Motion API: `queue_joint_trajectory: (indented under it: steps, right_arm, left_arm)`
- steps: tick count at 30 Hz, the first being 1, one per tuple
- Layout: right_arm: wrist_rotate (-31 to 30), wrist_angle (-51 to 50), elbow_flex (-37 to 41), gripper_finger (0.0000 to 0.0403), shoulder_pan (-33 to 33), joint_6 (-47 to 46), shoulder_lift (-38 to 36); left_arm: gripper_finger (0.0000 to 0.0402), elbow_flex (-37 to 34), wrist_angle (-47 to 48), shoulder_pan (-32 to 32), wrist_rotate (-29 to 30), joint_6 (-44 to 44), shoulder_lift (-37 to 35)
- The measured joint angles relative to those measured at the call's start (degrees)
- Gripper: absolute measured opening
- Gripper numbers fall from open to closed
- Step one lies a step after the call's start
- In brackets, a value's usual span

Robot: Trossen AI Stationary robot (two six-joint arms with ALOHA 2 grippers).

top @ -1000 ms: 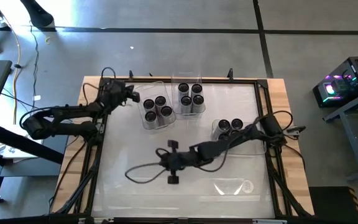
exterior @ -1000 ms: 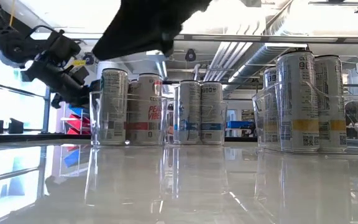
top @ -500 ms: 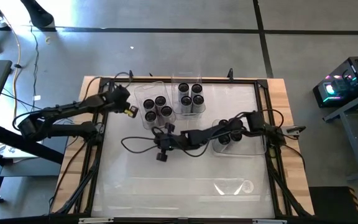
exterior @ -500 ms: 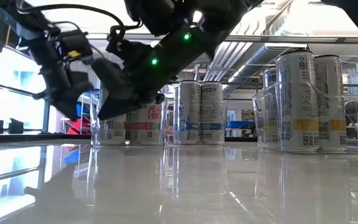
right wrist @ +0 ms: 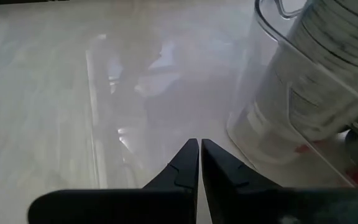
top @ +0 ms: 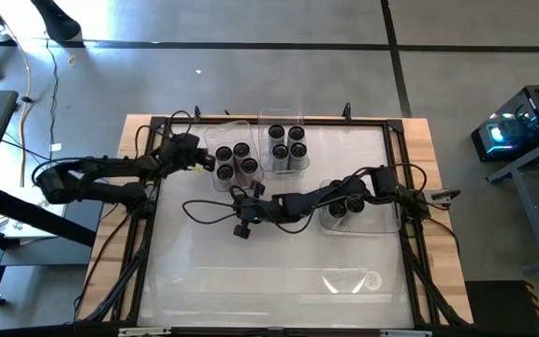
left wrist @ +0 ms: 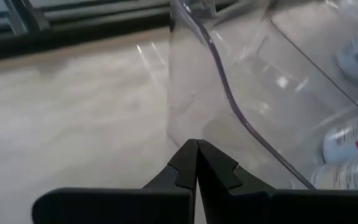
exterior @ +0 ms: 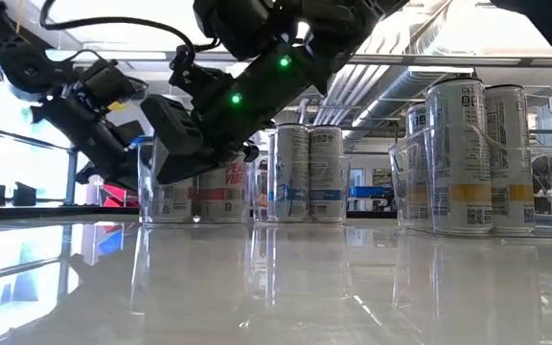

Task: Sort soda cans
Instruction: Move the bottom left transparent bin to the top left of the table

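twelve soda cans [top: 236, 164] sit in three clear trays [top: 221, 183], four to each. the left tool [top: 206, 161], pinched shut and holding nothing, sits just beside the nearest tray's outer wall. the right tool [top: 241, 194], also pinched shut and empty, hangs low over the tabletop [top: 279, 267] just in front of that same tray, well away from the tray beside its own arm's base. likely risks: closed tips shoving the light tray sideways and toppling cans, or the two arms colliding, since both crowd one tray.
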State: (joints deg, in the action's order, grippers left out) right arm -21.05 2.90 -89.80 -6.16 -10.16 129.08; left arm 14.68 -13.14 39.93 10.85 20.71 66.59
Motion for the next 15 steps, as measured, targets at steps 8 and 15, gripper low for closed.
queue_joint_trajectory:
  steps: [8, 15]
  right_arm:
    - [-0.5, -0.5, 0.0, 0.0012, 1.9, 0.1, 0.0]
    - [-1.6, -0.5, 0.0, 0.0012, 2.7, 0.1, 0.0]
  left_arm:
    - [0.0000, 2.3, -13.5, 4.5, -3.4, -2.7, 10.7]
    - [0.0000, 8.7, -13.4, 5.9, -5.0, -5.7, 18.6]
